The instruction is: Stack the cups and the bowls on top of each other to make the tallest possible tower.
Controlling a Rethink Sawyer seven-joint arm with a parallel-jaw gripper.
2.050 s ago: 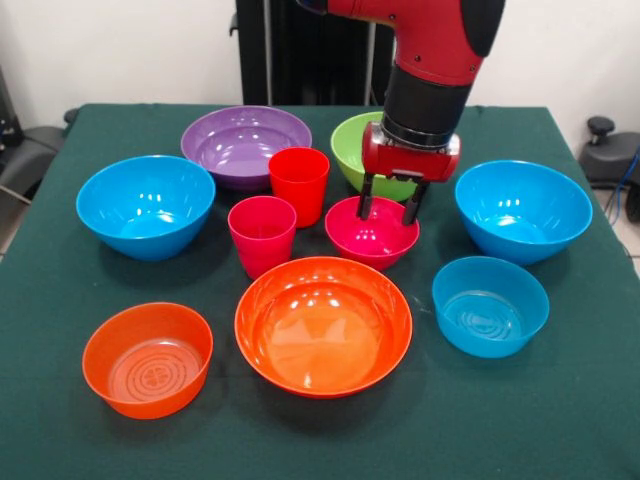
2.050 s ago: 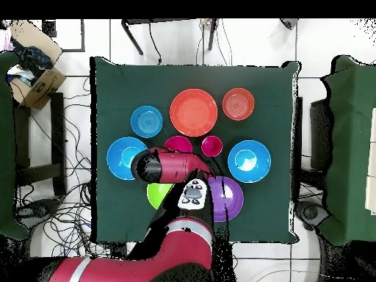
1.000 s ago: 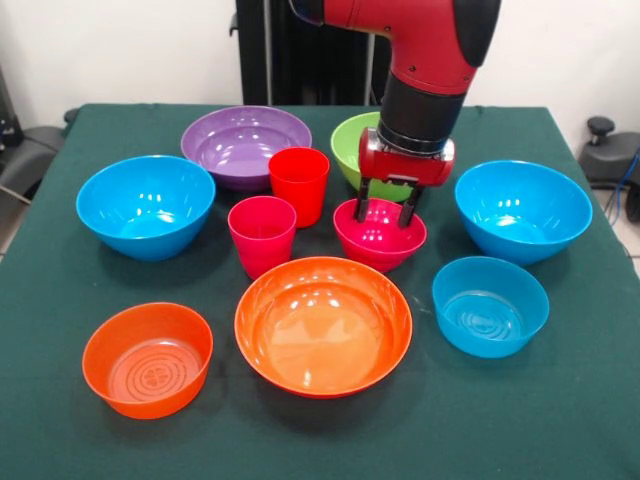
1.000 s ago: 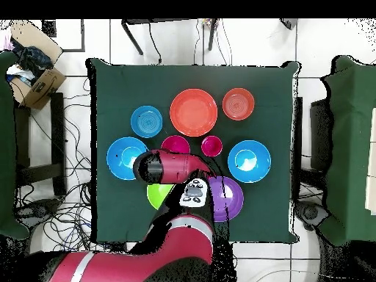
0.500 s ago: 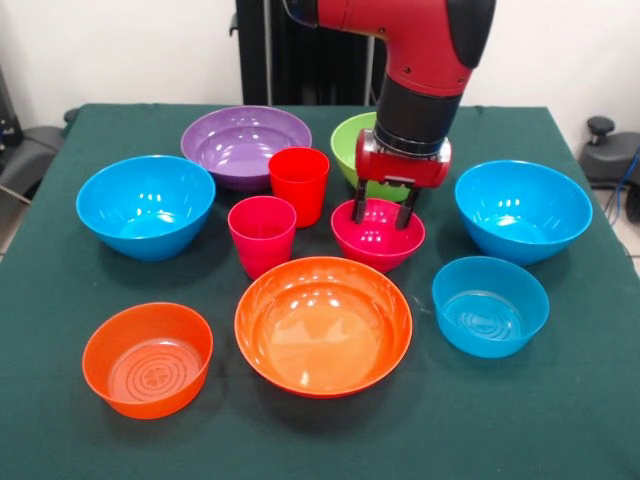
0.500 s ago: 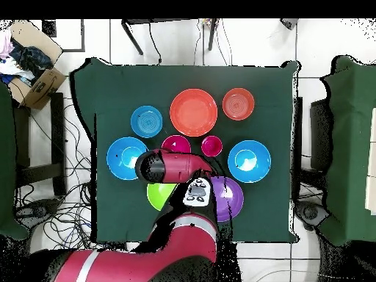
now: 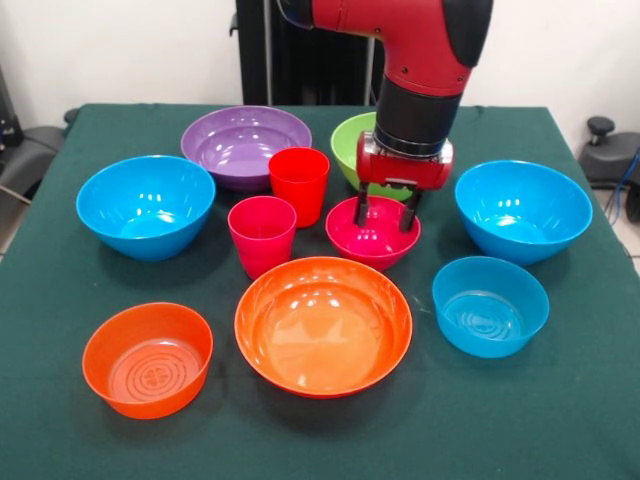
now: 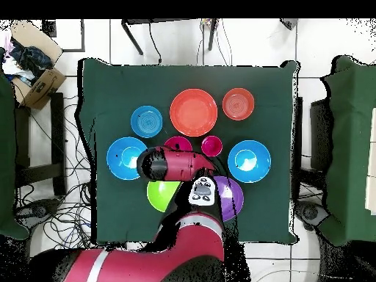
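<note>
Lowered again, fingers inside magenta bowl (image 7: 372, 238)

1. No legible text, label, brand, number or sign appears in either view.
2. The bowls, cups and desk (image 7: 560, 420) carry no readable markings.

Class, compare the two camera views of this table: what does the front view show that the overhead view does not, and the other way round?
Only the front view shows the tool reaching into the small magenta bowl, its fingers spread at the bowl's far rim, and the red-orange cup. Only the overhead view shows the floor cables and the cardboard box beside the table. Both show the large orange bowl, the two large blue bowls, the pink cup and the green cloth.
</note>
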